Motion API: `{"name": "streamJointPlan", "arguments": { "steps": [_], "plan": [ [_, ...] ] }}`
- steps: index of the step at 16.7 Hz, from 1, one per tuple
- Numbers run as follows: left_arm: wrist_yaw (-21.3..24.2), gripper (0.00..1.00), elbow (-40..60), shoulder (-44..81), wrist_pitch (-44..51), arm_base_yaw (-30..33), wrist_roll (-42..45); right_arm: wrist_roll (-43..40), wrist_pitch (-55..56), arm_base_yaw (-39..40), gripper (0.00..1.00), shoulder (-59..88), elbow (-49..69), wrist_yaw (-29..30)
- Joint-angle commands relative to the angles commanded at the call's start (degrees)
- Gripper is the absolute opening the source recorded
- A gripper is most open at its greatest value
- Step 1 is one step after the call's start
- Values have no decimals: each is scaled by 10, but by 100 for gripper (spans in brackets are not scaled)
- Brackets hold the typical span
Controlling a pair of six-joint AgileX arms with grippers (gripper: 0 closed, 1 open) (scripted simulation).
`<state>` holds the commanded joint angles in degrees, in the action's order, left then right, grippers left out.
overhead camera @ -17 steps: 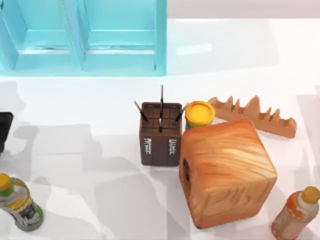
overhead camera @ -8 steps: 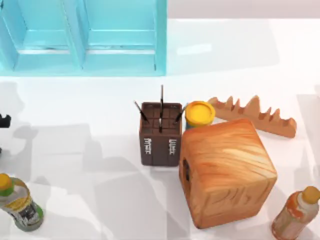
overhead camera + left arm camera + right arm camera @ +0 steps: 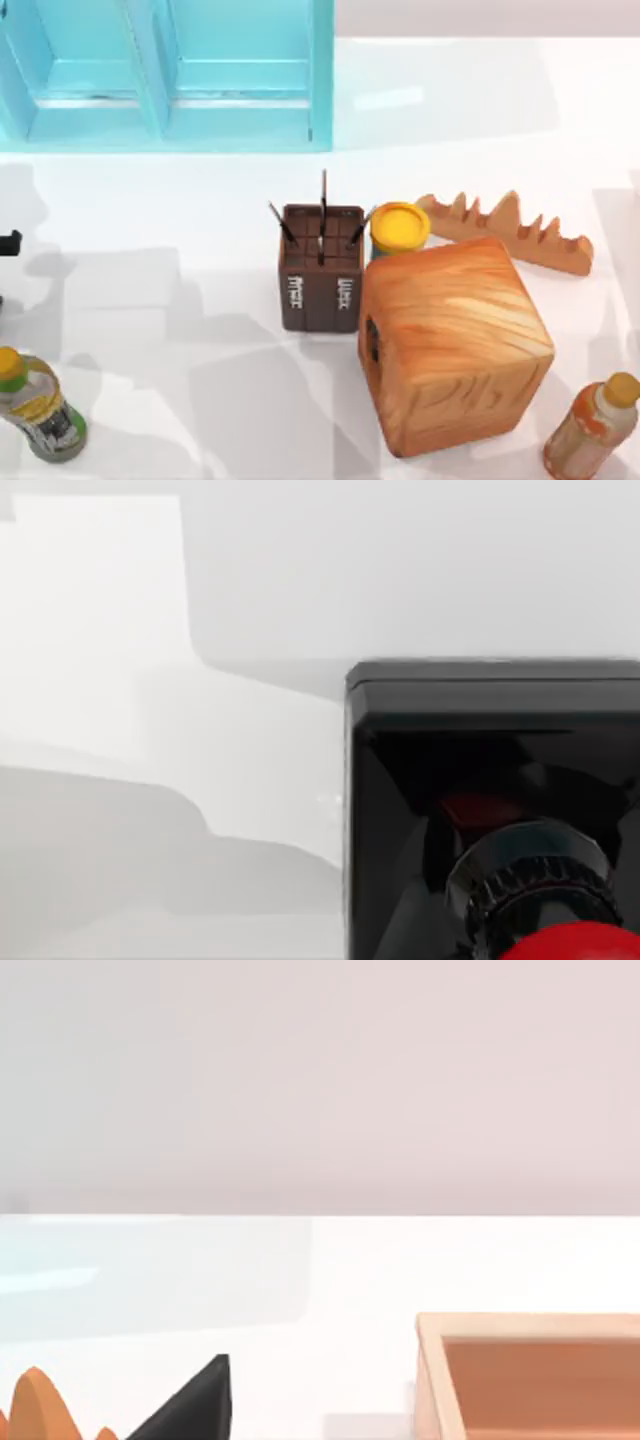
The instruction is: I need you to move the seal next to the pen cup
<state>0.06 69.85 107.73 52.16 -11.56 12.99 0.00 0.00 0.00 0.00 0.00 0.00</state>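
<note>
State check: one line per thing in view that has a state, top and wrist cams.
pen cup: upright, pens sticking out
seal: close under the left wrist camera, red knob up
yellow-lidded jar: lid on, upright
wooden cube: tilted, beside the pen cup
left bottle: capped
right bottle: capped
blue cabinet: doors shut

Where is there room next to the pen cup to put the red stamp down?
The table is bare on the top view's left of the pen cup, out to the bottle, and in front of it. Its right is crowded: the yellow-lidded jar and wooden cube press close. The seal appears in the left wrist view.
</note>
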Motion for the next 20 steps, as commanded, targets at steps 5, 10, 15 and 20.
{"name": "streamJointPlan", "arguments": {
  "steps": [5,10,15,20],
  "plan": [
    [0,0,0,0,0,0,0,0,0,0,100,0,0,0],
    [0,0,42,-3,42,38,-36,0,0,0,100,0,0,0],
    [0,0,170,-24,207,155,-154,0,0,0,100,0,0,0],
    [0,0,258,-50,308,243,-242,0,0,0,100,0,0,0]
  ]
}}
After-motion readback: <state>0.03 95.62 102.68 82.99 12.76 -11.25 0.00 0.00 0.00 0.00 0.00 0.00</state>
